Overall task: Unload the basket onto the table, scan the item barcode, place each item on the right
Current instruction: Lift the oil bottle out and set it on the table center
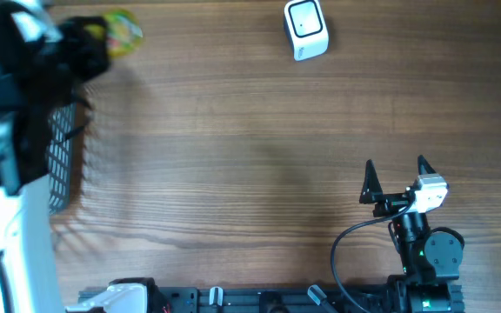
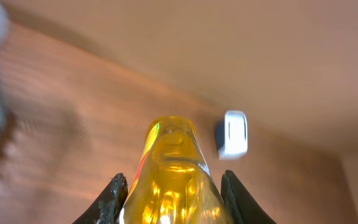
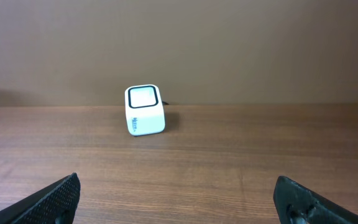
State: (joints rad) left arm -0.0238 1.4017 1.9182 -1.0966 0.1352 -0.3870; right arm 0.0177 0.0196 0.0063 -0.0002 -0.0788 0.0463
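A glossy yellow item sits between the fingers of my left gripper, which is shut on it. From overhead the yellow item shows at the far left of the table, with the left gripper blurred around it. No barcode is visible on it. The white scanner stands at the back of the table, to the right of the item; the scanner also appears beyond the item, and as a small white box straight ahead of my right gripper. That right gripper is open and empty near the front right.
A dark mesh basket stands at the left edge under the left arm. A black cable loops beside the right arm's base. Bare wooden table lies between the two arms.
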